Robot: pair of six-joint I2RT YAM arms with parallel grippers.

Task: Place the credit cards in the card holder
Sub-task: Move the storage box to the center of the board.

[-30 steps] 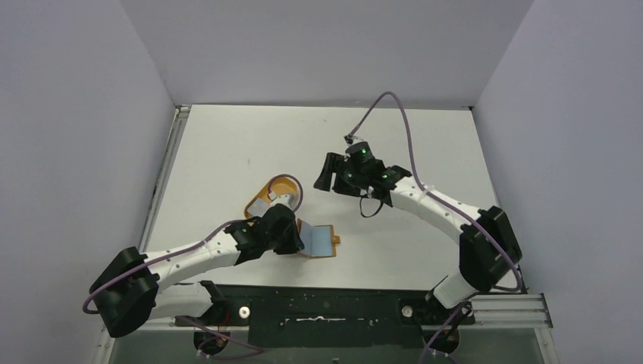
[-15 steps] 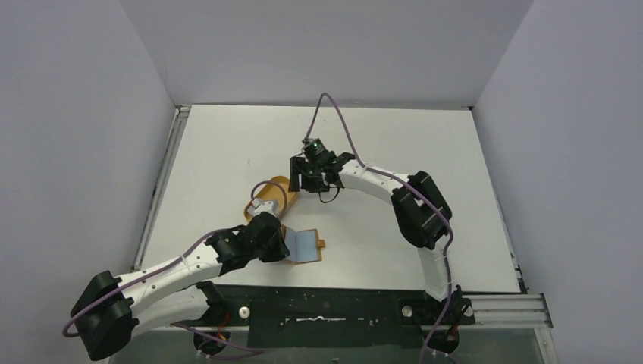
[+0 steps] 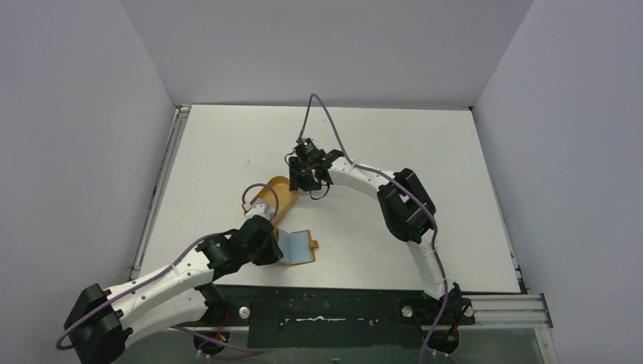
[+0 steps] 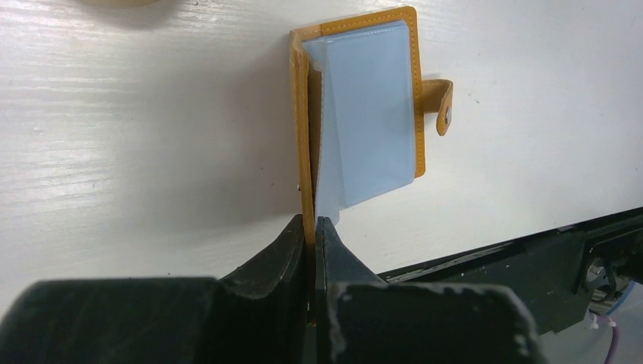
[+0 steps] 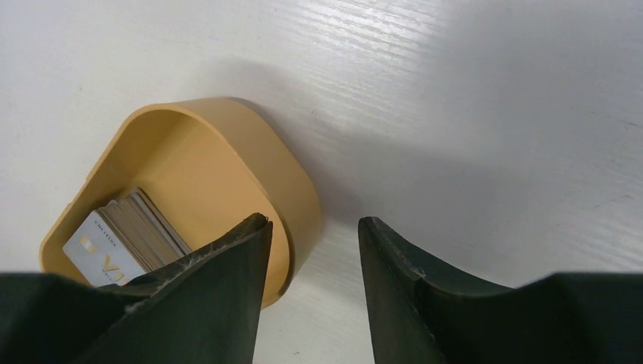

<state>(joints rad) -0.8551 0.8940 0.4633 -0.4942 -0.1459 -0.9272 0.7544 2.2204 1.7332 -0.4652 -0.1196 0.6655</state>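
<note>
While my left claw (image 4: pixel 311 224) stays out of the tray, it is pinched tight on the near edge of the card holder (image 4: pixel 303 114), lifting one tan-orange flap so that I see it edge-on. Its other flap lies flat on the white table (image 4: pixel 152 114) with pale blue see-through sleeves (image 4: pixel 371 114) spread over it. I see no card in those sleeves.

From above, the holder (image 3: pixel 297 247) lies close to the table's near edge, just right of my left claw (image 3: pixel 269 243). The orange tray (image 3: pixel 282 191) sits beyond it, a little apart.

My right claw (image 5: pixel 312 224) hangs over the tray's rim (image 5: pixel 296 189) with its jaws apart and the tray's wall between them. Inside the tray, the credit cards (image 5: pixel 125 239) are stacked against the wall on the left of my wrist view. The top card is silvery white with a gold chip and printed letters, and grey edges of others show beside it. My left finger (image 5: pixel 212 303) hides the near end of the stack, so I cannot tell which way its long side runs.

The holder has stitched orange borders. Its long side runs straight away from my left claw, and a small strap with a snap stud (image 4: pixel 438 102) sticks out to the right.
</note>
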